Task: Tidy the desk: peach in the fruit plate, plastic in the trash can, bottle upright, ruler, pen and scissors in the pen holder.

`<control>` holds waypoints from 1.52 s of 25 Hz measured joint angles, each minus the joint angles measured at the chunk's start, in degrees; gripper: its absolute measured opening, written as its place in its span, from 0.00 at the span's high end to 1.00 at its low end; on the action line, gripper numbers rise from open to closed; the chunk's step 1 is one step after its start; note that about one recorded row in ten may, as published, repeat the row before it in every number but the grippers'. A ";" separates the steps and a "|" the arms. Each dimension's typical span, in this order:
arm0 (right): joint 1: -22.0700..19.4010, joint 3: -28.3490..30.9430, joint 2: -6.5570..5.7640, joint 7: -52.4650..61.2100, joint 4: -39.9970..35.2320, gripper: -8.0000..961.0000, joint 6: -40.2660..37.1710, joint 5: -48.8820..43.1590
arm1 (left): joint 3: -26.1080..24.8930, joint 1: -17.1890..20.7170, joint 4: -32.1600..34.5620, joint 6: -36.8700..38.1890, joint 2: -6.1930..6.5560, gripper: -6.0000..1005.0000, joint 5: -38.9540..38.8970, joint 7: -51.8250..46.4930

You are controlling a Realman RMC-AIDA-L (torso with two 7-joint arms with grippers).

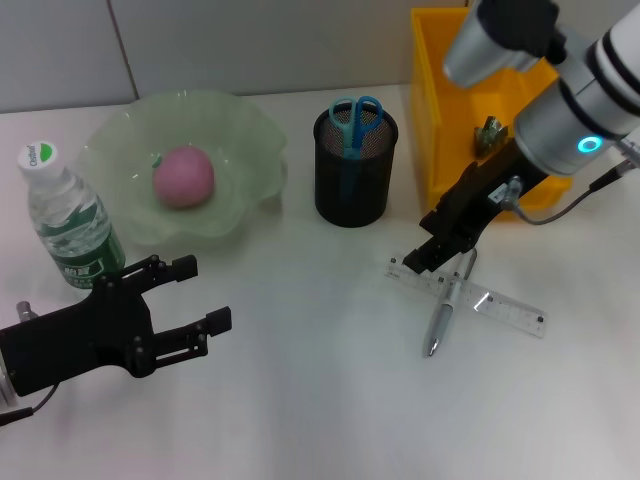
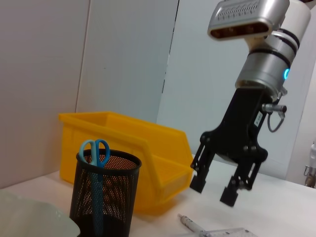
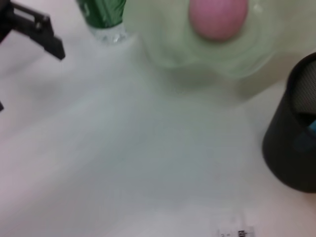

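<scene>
With jaws apart, the right end effector hovers above the pen; next, lower and clamp it for the pen holder at ten o'clock.

We see a pink peach in a pale translucent green fruit plate. The bottle is clear, with a green label and white cap. Blue-handled scissors stand in a black mesh pen holder. The bin is bright yellow. A silver pen crosses a clear ruler with fine markings on the white desk. Both end effectors, left and right, are black.
</scene>
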 joint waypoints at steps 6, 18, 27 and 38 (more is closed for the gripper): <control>0.17 -3.47 0.01 0.52 2.82 0.35 4.08 -0.20 | -0.02 0.00 0.00 0.00 0.00 0.19 -0.04 0.00; 0.29 -8.80 0.24 0.95 6.95 0.36 10.10 -1.29 | -0.02 0.14 0.11 0.00 0.05 0.19 -0.04 0.00; 0.48 -12.59 0.29 1.62 8.59 0.36 13.36 -1.35 | -0.02 0.26 0.62 0.01 0.09 0.19 -0.04 0.00; 0.69 -14.92 0.49 1.67 10.53 0.36 15.89 -0.59 | -0.11 0.24 0.70 -0.15 0.09 0.19 -0.03 0.00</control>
